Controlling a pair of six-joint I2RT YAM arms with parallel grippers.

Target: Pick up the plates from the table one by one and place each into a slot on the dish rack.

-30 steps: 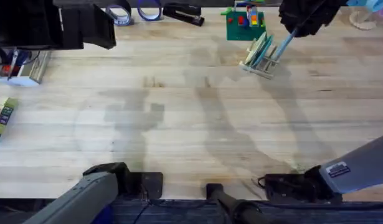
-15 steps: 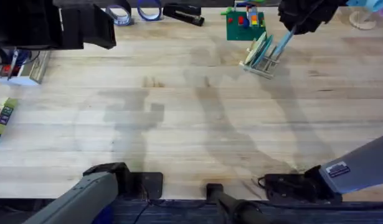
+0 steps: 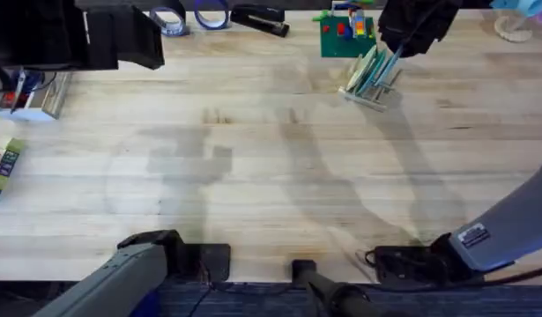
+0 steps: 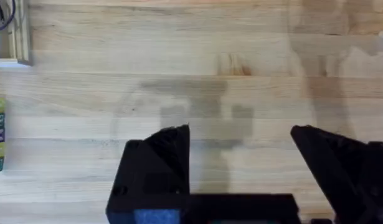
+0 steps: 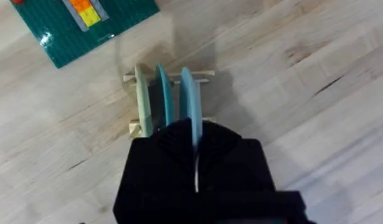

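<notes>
Teal plate (image 5: pixel 162 93): slotted in rack (image 5: pixel 139 102) — middle.
Blue plate (image 5: pixel 190 106): in slot, right gripper (image 5: pixel 196 149) clamped on it.
Left gripper (image 4: pixel 241 162): wide, empty.
Left: release — seemingly nothing more.

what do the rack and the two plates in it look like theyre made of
The rack looks like pale unfinished wood: matte, with thin upright pegs. The teal plate and the light-blue plate look like smooth plastic, thin with even colour, though seen edge-on that's a guess. The right gripper is closed on the light-blue one.
</notes>
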